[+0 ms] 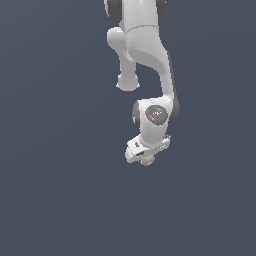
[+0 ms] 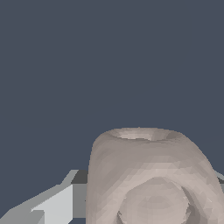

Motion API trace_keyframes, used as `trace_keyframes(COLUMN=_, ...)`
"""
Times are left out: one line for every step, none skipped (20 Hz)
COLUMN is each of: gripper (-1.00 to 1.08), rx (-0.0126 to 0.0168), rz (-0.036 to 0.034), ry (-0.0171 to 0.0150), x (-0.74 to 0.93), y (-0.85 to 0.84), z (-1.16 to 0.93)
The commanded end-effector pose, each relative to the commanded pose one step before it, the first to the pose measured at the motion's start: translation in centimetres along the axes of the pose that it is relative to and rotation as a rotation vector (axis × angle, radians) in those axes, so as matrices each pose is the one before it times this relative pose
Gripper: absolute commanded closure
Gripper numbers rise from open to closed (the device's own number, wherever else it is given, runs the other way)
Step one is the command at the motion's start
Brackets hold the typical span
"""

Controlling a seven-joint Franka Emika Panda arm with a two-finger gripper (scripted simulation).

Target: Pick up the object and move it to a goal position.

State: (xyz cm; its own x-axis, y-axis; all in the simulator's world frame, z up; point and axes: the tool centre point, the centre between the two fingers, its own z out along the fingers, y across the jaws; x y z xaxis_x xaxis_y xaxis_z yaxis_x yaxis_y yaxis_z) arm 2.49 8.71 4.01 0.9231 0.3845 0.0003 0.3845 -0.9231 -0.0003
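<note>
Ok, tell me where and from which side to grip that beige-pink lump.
Grip the beige-pink lump across its rounded flanks, coming from directly above, as the gripper sits now. In the wrist view it looks like a ridged, hollowed knob, wider than tall, so the smooth outer sides probably offer firmer contact than its dished end.

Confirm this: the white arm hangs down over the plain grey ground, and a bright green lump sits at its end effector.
Wrong on colour. The lump at the end effector is beige-pink, not green; the wrist view shows it close up. The white arm over plain grey ground is right.
</note>
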Motion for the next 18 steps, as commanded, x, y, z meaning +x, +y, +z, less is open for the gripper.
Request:
trace_keyframes(gripper=1.08, rx=-0.00025, rz=0.00079, ry=-0.00036, x=-0.016, y=0.063, z=0.066)
trace_keyframes(gripper=1.08, rx=0.00000, rz=0.00000, ry=0.00000, x=0.000, y=0.000, z=0.000)
trace_keyframes(gripper=1.08, rx=0.00000, rz=0.00000, ry=0.00000, x=0.000, y=0.000, z=0.000)
trace_keyframes(gripper=1.08, rx=0.00000, rz=0.00000, ry=0.00000, x=0.000, y=0.000, z=0.000)
trace_keyframes(gripper=1.08, rx=0.00000, rz=0.00000, ry=0.00000, x=0.000, y=0.000, z=0.000)
trace_keyframes(gripper=1.08, rx=0.00000, rz=0.00000, ry=0.00000, x=0.000, y=0.000, z=0.000)
trace_keyframes(gripper=1.08, rx=0.00000, rz=0.00000, ry=0.00000, x=0.000, y=0.000, z=0.000)
trace_keyframes(gripper=1.08, rx=-0.00048, rz=0.00019, ry=0.00083, x=0.022, y=0.030, z=-0.069)
trace_keyframes(gripper=1.08, rx=0.00000, rz=0.00000, ry=0.00000, x=-0.012, y=-0.005, z=-0.018)
trace_keyframes(gripper=1.08, rx=0.00000, rz=0.00000, ry=0.00000, x=-0.036, y=-0.015, z=-0.054)
trace_keyframes(gripper=1.08, rx=0.00000, rz=0.00000, ry=0.00000, x=-0.061, y=-0.025, z=-0.091)
trace_keyframes(gripper=1.08, rx=0.00000, rz=0.00000, ry=0.00000, x=-0.085, y=-0.035, z=-0.127)
trace_keyframes(gripper=1.08, rx=0.00000, rz=0.00000, ry=0.00000, x=-0.110, y=-0.045, z=-0.164)
trace_keyframes(gripper=1.08, rx=0.00000, rz=0.00000, ry=0.00000, x=-0.135, y=-0.055, z=-0.202)
trace_keyframes(gripper=1.08, rx=0.00000, rz=0.00000, ry=0.00000, x=-0.160, y=-0.065, z=-0.239)
trace_keyframes(gripper=1.08, rx=0.00000, rz=0.00000, ry=0.00000, x=-0.184, y=-0.075, z=-0.277)
trace_keyframes(gripper=1.08, rx=0.00000, rz=0.00000, ry=0.00000, x=-0.209, y=-0.085, z=-0.315)
trace_keyframes(gripper=1.08, rx=0.00000, rz=0.00000, ry=0.00000, x=-0.234, y=-0.095, z=-0.353)
